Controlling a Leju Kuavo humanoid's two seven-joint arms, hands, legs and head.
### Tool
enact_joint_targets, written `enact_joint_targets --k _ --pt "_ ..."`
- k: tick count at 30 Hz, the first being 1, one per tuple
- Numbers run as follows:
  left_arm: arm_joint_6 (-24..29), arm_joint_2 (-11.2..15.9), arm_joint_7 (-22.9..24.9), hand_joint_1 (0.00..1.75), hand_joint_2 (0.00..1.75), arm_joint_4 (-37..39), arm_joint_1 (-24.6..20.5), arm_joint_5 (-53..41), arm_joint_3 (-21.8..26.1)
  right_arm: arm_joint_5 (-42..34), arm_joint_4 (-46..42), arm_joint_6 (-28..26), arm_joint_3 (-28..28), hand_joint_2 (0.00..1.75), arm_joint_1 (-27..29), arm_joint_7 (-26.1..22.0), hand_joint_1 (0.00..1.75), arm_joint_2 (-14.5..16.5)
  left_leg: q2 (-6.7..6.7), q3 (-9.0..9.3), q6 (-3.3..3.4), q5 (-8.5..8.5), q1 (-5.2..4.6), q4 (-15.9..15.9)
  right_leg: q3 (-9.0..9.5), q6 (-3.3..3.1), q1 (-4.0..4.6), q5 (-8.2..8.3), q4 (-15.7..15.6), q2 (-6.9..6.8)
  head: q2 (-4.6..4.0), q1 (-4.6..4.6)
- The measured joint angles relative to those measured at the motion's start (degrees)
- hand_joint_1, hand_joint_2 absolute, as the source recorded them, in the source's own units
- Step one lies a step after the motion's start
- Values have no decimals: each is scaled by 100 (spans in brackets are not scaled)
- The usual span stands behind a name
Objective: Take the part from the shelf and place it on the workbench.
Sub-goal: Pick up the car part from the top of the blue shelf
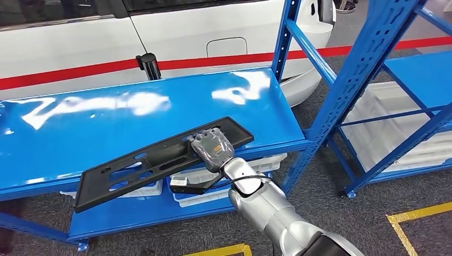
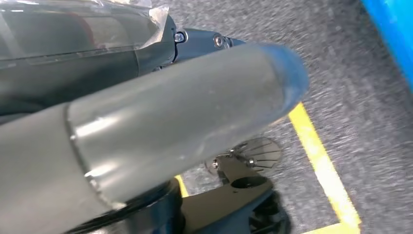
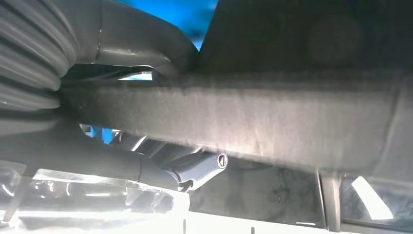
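The part [image 1: 144,160] is a long black plastic panel with slots, lying slantwise across the front of the glossy blue shelf top [image 1: 106,122]. Its right end is over the blue surface and its left end juts out past the front edge. My right hand [image 1: 211,148] grips it near the right end, fingers on top. In the right wrist view the part's edge [image 3: 243,122] runs between the thumb [image 3: 141,46] and the darker fingers [image 3: 146,170]. I cannot tell whether the part touches the surface. My left hand [image 2: 160,131] hangs over the grey floor, holding nothing, thumb stretched out.
A white car [image 1: 160,37] behind a red barrier belt stands right behind the shelf. Blue rack uprights [image 1: 346,80] rise at the right, with a second rack and white trays [image 1: 394,122] beyond. White bins [image 1: 213,186] sit on the lower shelf. Yellow tape [image 1: 405,224] marks the floor.
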Motion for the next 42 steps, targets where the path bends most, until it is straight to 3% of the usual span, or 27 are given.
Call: enact_joint_targets --k 2,3,4,5,7,9,11,13,14,16,18,19,20,21,22,24,26,27,29,31,33,34,35,36,38,40,42 --pt "1 2 -35 0 0 1 6 -8 0 -1 -56 -2 -1 175 9 0 175 3 -4 -222 -65 -574 23 712 -135 -62 -5 123 6 -12 1 -22" --pt "1 4 -53 0 0 1 7 -13 0 -1 -88 -3 -1 175 20 0 175 1 -4 -304 -95 -746 32 1077 -208 -60 -3 178 10 -15 0 -25" --pt "1 6 -67 0 0 1 7 -21 0 -1 -118 -3 -1 175 33 0 175 -6 -3 -322 -121 -793 46 1323 -282 -47 -3 231 17 -17 0 -26" --pt "1 9 -77 0 0 1 7 -29 0 -1 -151 -3 -1 175 46 0 175 -15 -1 -241 -139 -718 64 1365 -354 -27 -6 279 27 -18 0 -27" --pt "1 14 -92 0 0 0 1 -44 -1 -1 -215 -3 -4 175 58 0 175 -34 3 232 -161 -429 108 844 -482 26 -20 357 69 -16 1 -28" --pt "1 15 -102 0 0 -2 -14 -52 -1 -1 -277 -3 -15 175 57 0 175 -43 -11 767 -150 -368 110 91 -579 93 -6 419 124 -12 1 -27" --pt "1 15 -108 0 0 -4 -21 -55 -1 -3 -325 -3 -25 175 53 0 175 -46 -36 928 -86 -430 71 -222 -625 187 16 492 142 -12 1 -18" --pt "1 18 -111 0 0 -4 -22 -56 1 -5 -352 -3 -27 175 54 0 175 -55 -26 852 41 -347 45 -245 -664 282 22 543 145 -11 1 -11" --pt "1 17 -114 0 0 -4 -25 -58 1 -6 -366 -3 -28 175 54 0 175 -65 -13 801 121 -281 37 -258 -728 289 25 464 219 -7 1 -7" --pt "1 13 -123 0 0 -4 -35 -62 1 -10 -382 -3 -29 175 54 0 175 -90 11 671 249 -136 30 -287 -927 224 25 59 663 -2 1 19" --pt "9 13 -133 0 0 -4 -35 -64 1 -14 -391 -3 -30 175 63 0 175 -113 14 496 295 -5 3 -283 -1145 176 26 -394 1437 0 1 43" --pt "19 13 -138 0 0 -4 -35 -64 1 -15 -391 -3 -30 175 73 0 175 -124 17 409 301 62 -10 -280 -1185 194 27 -495 1741 0 1 46" --pt "31 13 -145 0 0 -4 -35 -64 1 -16 -391 -3 -30 175 83 0 175 -133 20 322 301 128 -24 -277 -1137 231 33 -494 1880 0 1 47" --pt "42 13 -151 0 0 -4 -35 -64 1 -15 -391 -3 -30 175 90 0 175 -138 20 244 296 191 -38 -276 -975 270 41 -403 1780 0 1 48" --pt "51 12 -159 0 0 -4 -35 -64 1 -15 -394 -3 -30 175 91 0 175 -139 18 177 287 250 -49 -274 -714 288 51 -293 1483 1 1 48" --pt "62 5 -169 0 0 -5 -35 -64 2 -15 -417 -3 -29 175 82 0 175 -130 14 76 251 359 -71 -269 -72 240 90 -232 598 3 1 45" --pt "67 -3 -174 0 0 -5 -34 -63 2 -17 -441 -3 -30 175 72 0 175 -119 18 30 196 473 -76 -288 246 165 137 -290 42 11 1 34" --pt "68 -7 -175 0 0 -4 -31 -63 2 -17 -446 -3 -30 175 72 0 175 -114 18 18 163 532 -74 -310 251 135 151 -279 -53 14 1 27" --pt "69 -6 -175 0 0 -3 -20 -62 1 -18 -447 -1 -30 175 75 0 175 -111 6 -35 105 516 -50 -302 181 57 80 -170 -76 6 1 25" --pt "70 -2 -178 0 0 -2 -10 -63 1 -17 -449 4 -30 175 77 0 175 -101 -6 -185 43 70 -21 95 105 -41 18 -33 -97 -13 0 5" --pt "67 3 -195 0 0 -2 -7 -64 1 -20 -449 11 -30 175 83 -1 175 -93 -6 -380 -24 -489 4 865 -21 -77 31 79 -87 -26 0 -17" --pt "60 5 -216 0 0 -2 -7 -64 1 -23 -448 14 -30 175 89 -1 175 -95 -5 -430 -54 -600 19 1182 -87 -63 31 123 -79 -31 0 -17" --pt "45 9 -243 0 0 -2 -7 -63 1 -28 -447 16 -30 175 95 -1 175 -97 -4 -409 -81 -594 38 1347 -155 -46 28 165 -64 -35 0 -17" --pt "26 12 -274 0 0 -2 -7 -62 1 -34 -446 17 -30 175 101 -1 175 -99 -1 -282 -106 -488 62 1299 -222 -24 21 199 -42 -36 0 -18" --pt "-18 20 -333 0 0 -3 -13 -57 1 -46 -445 17 -30 175 106 -1 175 -103 5 242 -156 -262 111 646 -346 23 7 244 29 -35 1 -20" --pt "-39 22 -374 0 0 -4 -19 -54 2 -52 -446 16 -31 175 101 -2 175 -104 -11 660 -170 -255 112 7 -442 80 28 278 100 -36 1 -26" --pt "-37 24 -393 0 0 -4 -19 -54 3 -54 -446 15 -32 175 100 -2 175 -106 -31 709 -112 -303 73 -153 -497 164 56 333 127 -38 1 -22"
